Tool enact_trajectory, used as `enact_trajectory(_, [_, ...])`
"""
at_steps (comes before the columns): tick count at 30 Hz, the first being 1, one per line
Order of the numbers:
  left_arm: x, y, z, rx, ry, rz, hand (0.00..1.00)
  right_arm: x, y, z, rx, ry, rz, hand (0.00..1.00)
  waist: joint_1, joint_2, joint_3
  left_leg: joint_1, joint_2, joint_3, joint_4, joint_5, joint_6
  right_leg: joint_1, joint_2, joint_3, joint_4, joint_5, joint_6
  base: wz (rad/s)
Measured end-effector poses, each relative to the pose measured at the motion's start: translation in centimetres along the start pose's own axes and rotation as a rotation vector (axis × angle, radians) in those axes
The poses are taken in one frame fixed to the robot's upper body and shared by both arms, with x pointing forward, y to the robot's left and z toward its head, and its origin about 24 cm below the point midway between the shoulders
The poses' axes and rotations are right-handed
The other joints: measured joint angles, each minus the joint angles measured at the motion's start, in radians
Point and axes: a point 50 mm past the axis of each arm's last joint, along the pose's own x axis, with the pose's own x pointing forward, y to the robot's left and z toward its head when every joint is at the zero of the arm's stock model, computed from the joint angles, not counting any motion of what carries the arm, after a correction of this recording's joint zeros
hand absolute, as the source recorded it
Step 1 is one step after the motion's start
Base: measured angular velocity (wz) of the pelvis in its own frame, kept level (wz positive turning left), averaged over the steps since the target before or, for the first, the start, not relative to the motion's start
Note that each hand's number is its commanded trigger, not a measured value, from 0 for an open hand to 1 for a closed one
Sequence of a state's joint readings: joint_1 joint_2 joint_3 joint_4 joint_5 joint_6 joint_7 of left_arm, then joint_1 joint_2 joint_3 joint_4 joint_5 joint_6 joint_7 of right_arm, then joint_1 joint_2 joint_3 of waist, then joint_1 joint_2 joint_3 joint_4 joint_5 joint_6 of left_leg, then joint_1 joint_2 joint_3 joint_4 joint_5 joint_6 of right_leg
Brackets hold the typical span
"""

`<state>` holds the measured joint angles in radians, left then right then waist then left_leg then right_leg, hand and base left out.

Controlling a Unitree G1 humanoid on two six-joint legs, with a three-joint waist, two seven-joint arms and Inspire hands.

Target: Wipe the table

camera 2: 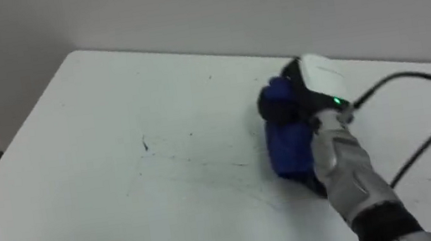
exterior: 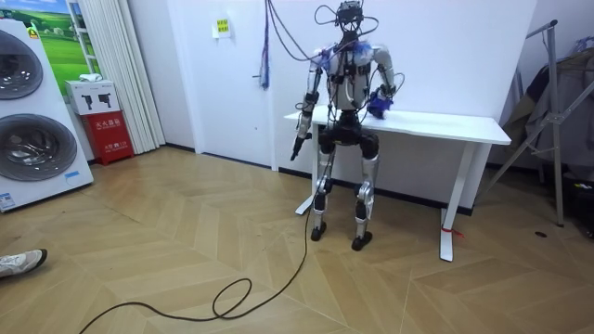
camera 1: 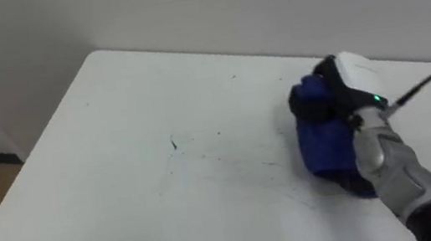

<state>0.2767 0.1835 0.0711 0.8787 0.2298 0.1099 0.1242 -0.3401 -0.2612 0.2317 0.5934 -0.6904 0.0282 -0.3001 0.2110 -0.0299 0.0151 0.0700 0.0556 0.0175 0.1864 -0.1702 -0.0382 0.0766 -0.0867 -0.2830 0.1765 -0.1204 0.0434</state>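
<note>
Forearm stretched over table (camera 1: 118,151) — right hand (camera 1: 339,86) clutching blue cloth (camera 1: 325,147).

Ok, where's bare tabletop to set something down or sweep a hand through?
The table is bare over its left half, from its left edge across to the blue cloth, bar faint marks mid-table. Crowded: the right side, where the right hand grips the cloth.
</note>
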Motion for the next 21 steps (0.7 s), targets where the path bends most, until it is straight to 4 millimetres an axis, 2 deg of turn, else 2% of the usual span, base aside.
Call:
enact_trajectory(1, [-0.4,0.0,-1.4,0.008,0.043,0.002,0.0,-0.4,0.7,-1.0,-0.024,0.031,0.026,1.0,0.0,-0.006,-0.0034,0.0,-0.003,-0.012,0.004,0.0,0.001,0.013,-0.003,-0.023,-0.009,-0.001,0.002,0.44])
enact_trajectory(2, [-0.5,0.0,-2.0,0.005,0.061,0.003,0.0,-1.1,1.5,-2.1,-0.043,0.067,0.057,1.0,0.0,-0.007,-0.0038,-0.001,-0.003,-0.013,0.005,0.0,0.001,0.016,-0.004,-0.032,-0.007,-0.002,0.003,0.49])
enact_trajectory(3, [-0.8,0.0,-2.9,0.006,0.083,0.002,0.0,-2.8,3.1,-4.4,-0.072,0.148,0.114,1.0,-0.003,-0.007,-0.0038,0.0,-0.004,-0.013,0.004,0.0,0.001,0.028,-0.007,-0.044,-0.008,-0.003,0.004,0.45])
enact_trajectory(4, [-0.9,-0.1,-3.2,0.008,0.091,0.001,0.0,-3.8,3.6,-5.4,-0.008,0.191,0.096,1.0,-0.009,-0.008,-0.0047,0.002,-0.006,-0.012,0.004,0.0,0.002,0.034,-0.01,-0.047,-0.007,-0.004,0.007,0.55])
enact_trajectory(6, [-1.4,0.0,-4.7,0.006,0.13,0.004,0.0,-6.4,4.1,-7.6,0.056,0.247,0.01,1.0,-0.046,-0.001,-0.0051,0.028,-0.018,0.015,0.003,0.001,0.003,0.072,-0.025,-0.05,-0.012,-0.016,0.025,0.32])
enact_trajectory(7, [-1.4,0.3,-4.7,-0.005,0.132,0.013,0.0,-7.1,4.2,-8.2,0.066,0.269,-0.008,1.0,-0.055,-0.004,-0.0055,0.033,-0.021,0.021,0.003,0.001,0.003,0.079,-0.029,-0.052,-0.01,-0.019,0.031,0.17])
enact_trajectory(9, [-1.2,1.2,-4.4,-0.014,0.109,0.051,0.0,-10.2,3.8,-11.4,0.076,0.391,-0.095,1.0,-0.075,-0.006,-0.0084,0.048,-0.026,0.05,0.001,-0.008,0.018,0.097,-0.038,-0.042,-0.011,-0.029,0.045,0.03])
enact_trajectory(10, [-1.1,1.5,-4.4,-0.016,0.103,0.062,0.0,-11.3,3.7,-12.3,0.068,0.426,-0.114,1.0,-0.081,-0.006,-0.0146,0.05,-0.028,0.061,0.002,-0.01,0.02,0.099,-0.041,-0.042,-0.011,-0.031,0.047,-0.1])
enact_trajectory(11, [-1.2,1.9,-4.6,-0.032,0.106,0.08,0.0,-13.3,3.4,-13.9,0.06,0.5,-0.149,1.0,-0.099,-0.006,-0.0306,0.054,-0.033,0.067,0.001,-0.013,0.026,0.102,-0.047,-0.042,-0.009,-0.032,0.049,-0.1])
enact_trajectory(12, [-1.1,2.5,-4.6,-0.055,0.108,0.104,0.0,-15.4,3.0,-15.5,0.064,0.583,-0.19,1.0,-0.114,-0.005,-0.0318,0.063,-0.036,0.076,0.001,-0.019,0.033,0.117,-0.052,-0.046,-0.01,-0.034,0.052,-0.1])
enact_trajectory(13, [-1.2,3.0,-4.7,-0.062,0.109,0.117,0.0,-16.3,2.8,-16.2,0.06,0.621,-0.206,1.0,-0.122,-0.006,-0.0356,0.065,-0.037,0.079,0.001,-0.023,0.035,0.119,-0.053,-0.045,-0.008,-0.036,0.053,-0.23])
enact_trajectory(14, [-1.3,3.8,-5.0,-0.069,0.111,0.142,0.0,-17.9,2.3,-17.5,0.059,0.694,-0.231,1.0,-0.133,-0.009,-0.0424,0.065,-0.037,0.089,0.013,-0.035,0.036,0.118,-0.055,-0.036,-0.008,-0.039,0.052,-0.22])
enact_trajectory(16, [-1.4,4.7,-5.0,-0.078,0.102,0.171,0.0,-20.0,1.5,-19.4,0.079,0.801,-0.269,1.0,-0.157,-0.015,-0.0416,0.058,-0.035,0.097,0.041,-0.051,0.038,0.117,-0.055,-0.021,-0.007,-0.043,0.053,-0.17])
enact_trajectory(18, [-1.3,5.2,-4.9,-0.086,0.092,0.185,0.0,-22.7,0.3,-21.5,0.087,0.931,-0.291,1.0,-0.171,-0.022,-0.0453,0.044,-0.033,0.109,0.088,-0.068,0.049,0.112,-0.065,-0.018,0.014,-0.049,0.057,-0.02])
enact_trajectory(19, [-1.3,5.2,-4.9,-0.085,0.091,0.186,0.0,-23.2,0.1,-21.9,0.089,0.955,-0.293,1.0,-0.175,-0.024,-0.0445,0.04,-0.033,0.11,0.101,-0.074,0.052,0.112,-0.068,-0.019,0.02,-0.05,0.059,0.04])
enact_trajectory(21, [-1.3,5.3,-4.6,-0.085,0.084,0.187,0.0,-24.0,-0.4,-22.7,0.101,1.019,-0.296,1.0,-0.181,-0.025,-0.0439,0.008,-0.024,0.109,0.169,-0.108,0.062,0.093,-0.074,-0.02,0.069,-0.054,0.062,-0.06])
